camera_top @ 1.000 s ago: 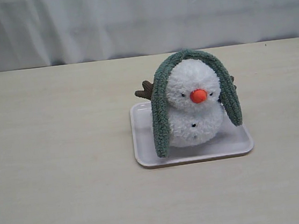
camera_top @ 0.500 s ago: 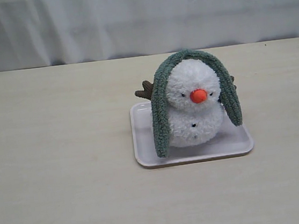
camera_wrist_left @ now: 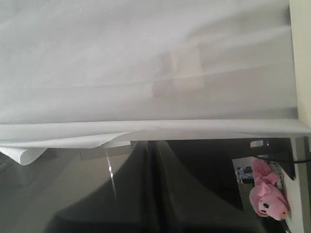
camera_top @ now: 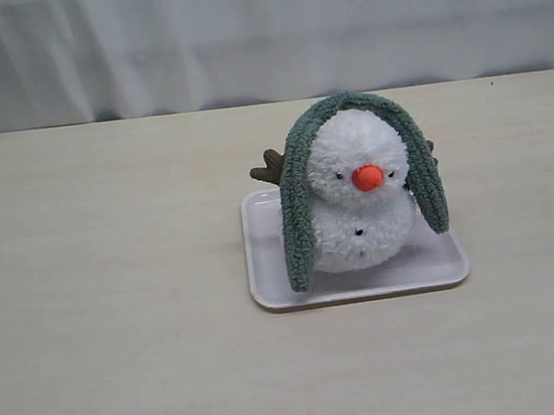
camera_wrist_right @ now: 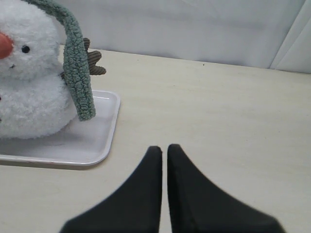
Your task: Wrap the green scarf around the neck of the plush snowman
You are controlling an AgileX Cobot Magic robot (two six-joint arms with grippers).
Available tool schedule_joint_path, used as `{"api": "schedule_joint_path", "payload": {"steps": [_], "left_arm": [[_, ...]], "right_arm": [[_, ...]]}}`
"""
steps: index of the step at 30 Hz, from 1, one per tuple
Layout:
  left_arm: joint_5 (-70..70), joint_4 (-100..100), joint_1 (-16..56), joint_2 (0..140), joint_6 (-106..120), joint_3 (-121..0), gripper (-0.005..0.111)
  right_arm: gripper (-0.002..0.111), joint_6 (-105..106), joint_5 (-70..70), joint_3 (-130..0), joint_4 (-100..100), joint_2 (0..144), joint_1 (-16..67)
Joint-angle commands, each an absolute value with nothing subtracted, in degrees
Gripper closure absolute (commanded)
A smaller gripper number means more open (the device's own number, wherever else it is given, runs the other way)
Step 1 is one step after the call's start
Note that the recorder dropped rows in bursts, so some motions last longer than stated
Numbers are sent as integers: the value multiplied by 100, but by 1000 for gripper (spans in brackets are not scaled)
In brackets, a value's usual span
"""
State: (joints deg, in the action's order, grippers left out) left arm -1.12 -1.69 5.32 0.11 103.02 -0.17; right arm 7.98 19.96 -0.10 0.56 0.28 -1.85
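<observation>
Nothing has moved since the earlier exterior frames: the plush snowman (camera_top: 357, 208), the green scarf (camera_top: 298, 215) and the tray (camera_top: 434, 268) lie exactly as they did, and neither arm enters that view.

Around them are the pale wooden table (camera_top: 116, 286) and a white curtain (camera_top: 237, 32) behind it. The left wrist view shows curtain, dark shadow and a pink plush pig (camera_wrist_left: 267, 200) at its edge. The left gripper itself is in sight there, with its jaws closed. The right gripper (camera_wrist_right: 164, 150) hangs over bare table apart from the tray's corner, its black jaws pressed nearly together and holding nothing. Nothing stands between it and the snowman.

The snowman sits upright on the tray, orange nose (camera_top: 368, 177) forward, a brown antler arm (camera_top: 270, 166) sticking out behind. The scarf lies over the top of its head, not round the neck. One end hangs down each side, and the end on the exterior view's left reaches lower.
</observation>
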Motion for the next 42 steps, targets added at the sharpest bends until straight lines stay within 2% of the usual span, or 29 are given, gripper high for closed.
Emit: {"api": "schedule_joint_path", "payload": {"steps": [1, 10, 16, 33, 37, 42], "left_arm": [[369, -283, 506, 0, 10257, 0, 107], [434, -680, 506, 0, 10257, 0, 107], [1742, -679, 506, 0, 10257, 0, 107], [1755, -679, 506, 0, 10257, 0, 107], [1353, -292, 506, 0, 9560, 0, 107], [117, 1776, 506, 0, 7844, 0, 107]], "right_arm": [[104, 818, 1943, 0, 48, 0, -184], [104, 818, 1943, 0, 48, 0, -184], [104, 818, 1943, 0, 48, 0, -184], [104, 818, 1943, 0, 48, 0, -184], [104, 818, 1943, 0, 48, 0, -184], [104, 818, 1943, 0, 48, 0, -184]]}}
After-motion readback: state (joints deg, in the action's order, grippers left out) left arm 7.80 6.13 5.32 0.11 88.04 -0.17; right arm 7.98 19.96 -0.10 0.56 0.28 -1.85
